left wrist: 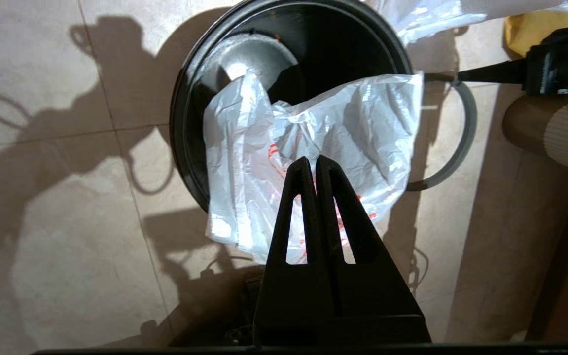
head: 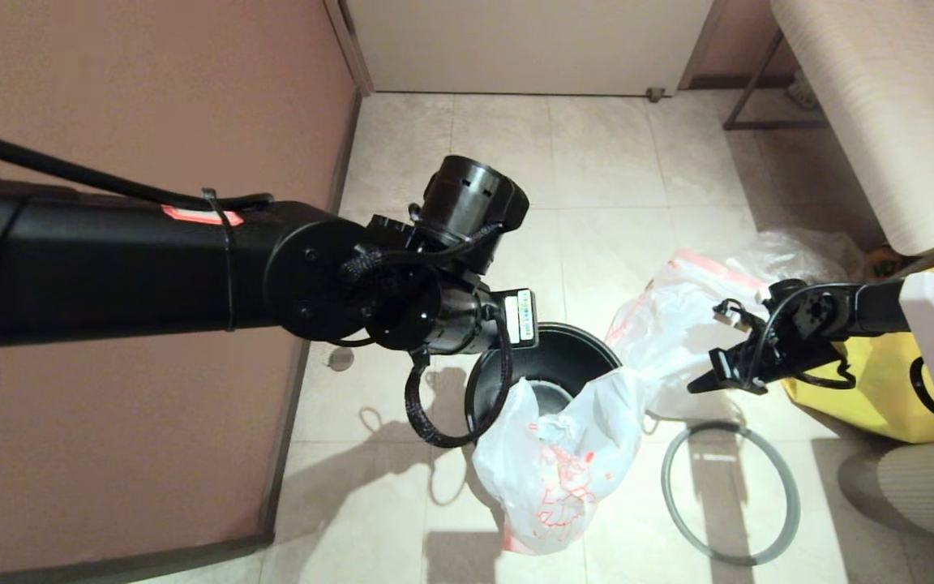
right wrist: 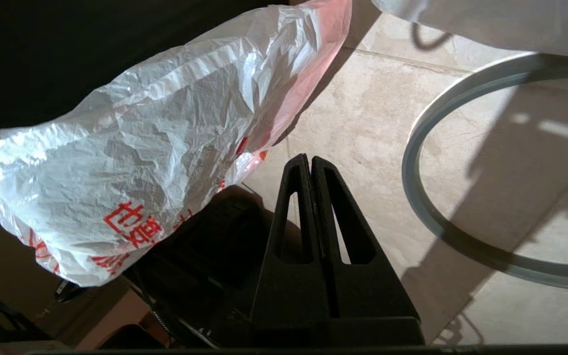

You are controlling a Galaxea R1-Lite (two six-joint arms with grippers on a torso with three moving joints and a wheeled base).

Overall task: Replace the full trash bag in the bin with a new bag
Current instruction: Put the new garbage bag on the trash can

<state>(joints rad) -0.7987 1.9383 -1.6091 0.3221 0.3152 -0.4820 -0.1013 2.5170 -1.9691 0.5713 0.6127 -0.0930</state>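
The black bin (head: 568, 350) stands on the tiled floor with its smooth inside (left wrist: 323, 44) showing. The new bag (head: 552, 470), white with red drawing, lies crumpled over the bin's near rim and hangs down outside (left wrist: 244, 187). The full trash bag (head: 666, 324) with its orange-red hem slumps on the floor behind the bin at the right. My left gripper (left wrist: 312, 160) hovers shut above the new bag, with nothing seen between its fingers. My right gripper (head: 702, 381) is shut and empty beside the new bag's right corner (right wrist: 165, 138), over bare tile (right wrist: 308, 159).
The grey ring rim (head: 665, 487) lies flat on the floor right of the bin (right wrist: 410, 167). A yellow fabric tote (head: 880, 389) and a clear bag (head: 807, 255) sit at the right. A brown wall (head: 110, 97) stands left, a bench (head: 864, 105) at the back right.
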